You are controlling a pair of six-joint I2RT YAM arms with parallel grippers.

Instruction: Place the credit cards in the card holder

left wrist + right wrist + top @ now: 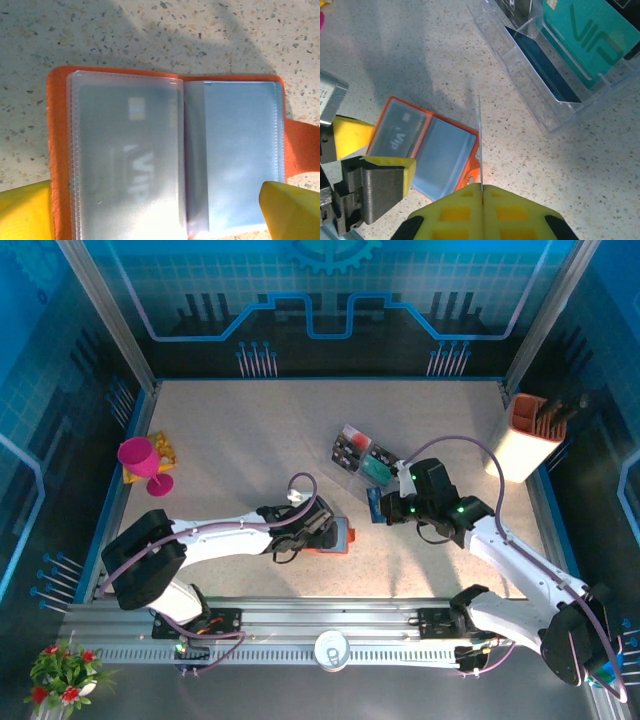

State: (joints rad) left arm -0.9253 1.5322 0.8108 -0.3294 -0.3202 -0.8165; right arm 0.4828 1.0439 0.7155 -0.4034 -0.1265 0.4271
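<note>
The orange card holder (57,150) lies open on the table, its clear sleeves facing up. A dark card (130,155) marked VIP sits in its left sleeve. My left gripper (160,222) is open, with one yellow fingertip on each side of the holder (343,538). My right gripper (482,191) is shut on a thin credit card (480,140), seen edge-on and standing just right of the holder (432,150). From above, that gripper (380,508) hangs between the holder and the clear tray. More credit cards stand in the tray, among them a teal one (587,30) and a dark blue one (545,67).
The clear plastic tray (358,455) lies behind the right gripper. A pink goblet (140,460) stands at the left edge and an orange-and-white pen box (528,435) at the back right. A can (330,648) sits on the front rail.
</note>
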